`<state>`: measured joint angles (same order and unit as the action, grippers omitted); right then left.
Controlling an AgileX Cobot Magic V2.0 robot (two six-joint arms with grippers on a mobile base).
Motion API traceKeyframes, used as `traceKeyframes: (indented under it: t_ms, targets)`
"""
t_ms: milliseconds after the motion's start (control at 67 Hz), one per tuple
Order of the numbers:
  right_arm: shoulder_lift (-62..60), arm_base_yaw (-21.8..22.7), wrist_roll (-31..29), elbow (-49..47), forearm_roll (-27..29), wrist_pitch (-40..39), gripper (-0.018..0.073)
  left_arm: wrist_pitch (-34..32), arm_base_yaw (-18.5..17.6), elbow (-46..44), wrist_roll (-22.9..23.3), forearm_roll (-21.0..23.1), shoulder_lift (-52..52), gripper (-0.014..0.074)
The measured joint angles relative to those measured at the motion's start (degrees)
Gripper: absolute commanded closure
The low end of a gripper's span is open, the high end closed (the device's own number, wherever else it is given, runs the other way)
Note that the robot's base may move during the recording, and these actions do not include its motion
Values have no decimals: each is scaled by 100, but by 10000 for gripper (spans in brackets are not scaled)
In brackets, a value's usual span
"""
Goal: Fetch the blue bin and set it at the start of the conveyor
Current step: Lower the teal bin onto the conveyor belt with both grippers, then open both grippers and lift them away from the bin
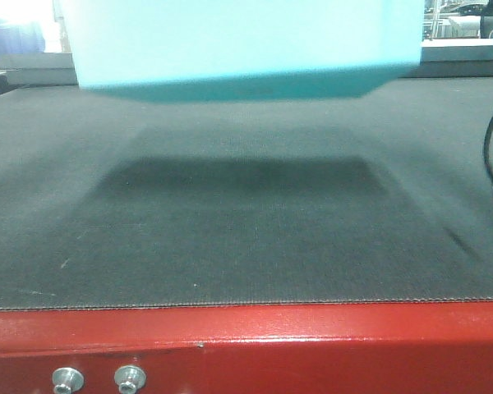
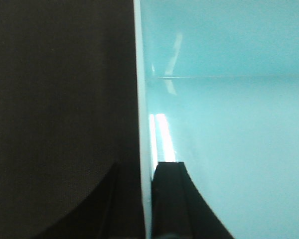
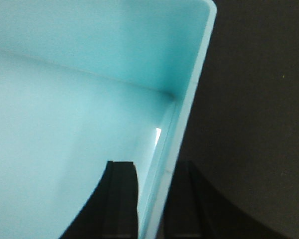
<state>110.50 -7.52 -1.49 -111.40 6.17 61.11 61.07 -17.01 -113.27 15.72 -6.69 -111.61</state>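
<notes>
The left claw [image 2: 143,174] is clamped on the left wall of the blue bin [image 1: 246,41], with one finger inside and one outside. The bin hangs above the conveyor start [image 1: 246,246], clear of the dark belt, and its shadow falls on the belt beneath. The right claw [image 3: 157,172] pinches the bin's right wall in the same way. A black cable [image 1: 489,148] runs down at the far right.
</notes>
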Motion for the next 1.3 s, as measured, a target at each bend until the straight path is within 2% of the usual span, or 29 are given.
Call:
traceKeyframes:
  t_ms: [209, 284, 343, 418, 478, 522, 537, 597, 612, 776, 940, 1045, 1104, 1179, 1224, 1299]
  targets:
    - [514, 11, 0, 0, -21, -165, 706, -52, 0, 0, 0, -34, -550, 708]
    - [677, 11, -10, 0, -51, -211, 640, -112, 0, -23, 0, -34, -637, 694]
    - [765, 19, 8, 0, -64, -235, 514, -148, 0, -46, 0, -46, -673, 641]
    - [865, 19, 58, 0, -76, -251, 305, -103, 0, -46, -11, -28, -751, 505]
    - [907, 19, 74, 0, -76, -264, 129, -44, 0, -35, -25, -28, -805, 344]
    - [904, 19, 74, 0, -76, -273, 72, -44, 0, -35, -29, -28, -830, 196]
    - [904, 19, 74, 0, -76, -283, 50, -44, 0, -35, -29, -20, -830, 174]
    - [892, 19, 74, 0, -76, -288, 32, -26, 0, -35, -41, -20, -830, -18]
    - [880, 19, 74, 0, -76, -288, 34, -17, 0, -35, -41, -20, -830, -34]
    - [557, 19, 74, 0, -76, -220, 125, 185, 0, -35, -46, -20, -675, 76]
    - [-165, 19, 86, 0, -76, -197, 330, 304, 0, -35, -157, -20, -78, 208]
    - [-616, 19, 86, 0, -115, -187, 481, 361, 0, -35, -370, -40, 422, 384]
    - [-881, 31, 86, 0, -156, -128, 590, 396, 0, -35, -425, -42, 735, 550]
    - [-1163, 73, 86, 0, -180, -23, 684, 420, 34, -35, -471, -42, 1066, 709]
    - [-1332, 117, 86, 72, -183, -21, 727, 420, 84, -35, -501, -42, 1220, 708]
    - [-1611, 248, 86, 349, -183, -90, 718, 420, 235, -5, -511, -42, 1449, 707]
